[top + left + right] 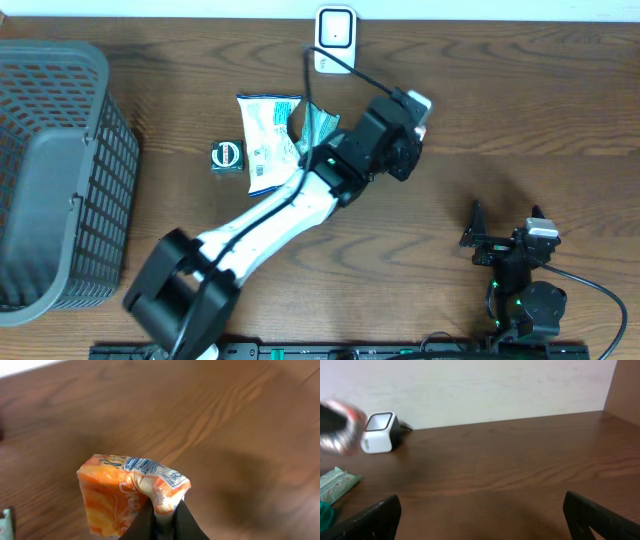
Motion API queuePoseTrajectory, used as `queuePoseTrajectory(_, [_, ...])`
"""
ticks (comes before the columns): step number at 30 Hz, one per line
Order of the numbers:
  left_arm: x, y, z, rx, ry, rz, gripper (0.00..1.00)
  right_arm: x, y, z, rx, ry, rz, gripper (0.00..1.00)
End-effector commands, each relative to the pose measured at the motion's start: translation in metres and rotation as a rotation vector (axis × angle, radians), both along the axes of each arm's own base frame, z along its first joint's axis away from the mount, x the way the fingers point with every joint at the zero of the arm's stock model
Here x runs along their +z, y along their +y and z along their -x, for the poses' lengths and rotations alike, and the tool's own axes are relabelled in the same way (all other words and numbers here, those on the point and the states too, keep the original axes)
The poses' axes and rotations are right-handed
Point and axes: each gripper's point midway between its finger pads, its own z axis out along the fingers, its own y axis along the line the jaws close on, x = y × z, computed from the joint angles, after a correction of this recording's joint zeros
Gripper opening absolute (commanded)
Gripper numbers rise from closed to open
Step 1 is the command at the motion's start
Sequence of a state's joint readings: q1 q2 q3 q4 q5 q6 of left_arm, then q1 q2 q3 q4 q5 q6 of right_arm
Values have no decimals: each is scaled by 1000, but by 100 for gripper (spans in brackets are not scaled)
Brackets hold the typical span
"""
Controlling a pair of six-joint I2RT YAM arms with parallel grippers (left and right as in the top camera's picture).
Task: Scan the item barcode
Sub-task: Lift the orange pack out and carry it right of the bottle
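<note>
My left gripper (163, 519) is shut on one corner of an orange snack packet (120, 495), held above the wood table. A white barcode label (147, 466) runs along the packet's upper edge. From overhead, the packet (419, 105) hangs at the left gripper (410, 125), to the right of and below the white scanner (335, 40) at the table's back edge. In the right wrist view the packet (340, 427) is a blur left of the scanner (380, 432). My right gripper (497, 243) rests open and empty at the front right.
A blue-and-white packet (268, 140), a green packet (318, 125) and a small black-and-green box (228, 155) lie left of the left arm. A grey basket (50, 180) fills the left side. The left arm's cable (360, 75) runs toward the left gripper.
</note>
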State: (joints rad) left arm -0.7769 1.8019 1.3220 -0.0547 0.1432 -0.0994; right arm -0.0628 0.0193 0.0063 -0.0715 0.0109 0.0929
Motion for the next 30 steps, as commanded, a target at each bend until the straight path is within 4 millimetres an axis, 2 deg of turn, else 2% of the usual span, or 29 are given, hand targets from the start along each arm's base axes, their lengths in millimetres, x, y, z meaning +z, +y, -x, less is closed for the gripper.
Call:
queuePoseTrajectory(1, [-18,2,-8,-22,-63,-106,7,-1,2,0,12,6,11,99])
queuePoseTrajectory(9, [-56,2,-3,-35,3,-172,8,-1,2,0,12,6,11,99])
queuePoseTrajectory(21, [-90,0,6,-54,60,-229,8,-1,2,0,12,6,11,99])
queuePoseTrajectory(28, [-103,6,3,-32,68,-264,17,-1,2,0,12,6,11,99])
queuePoseTrajectory(30, [-103,9,0,-14,57,-277,27,-1,2,0,12,6,11,99])
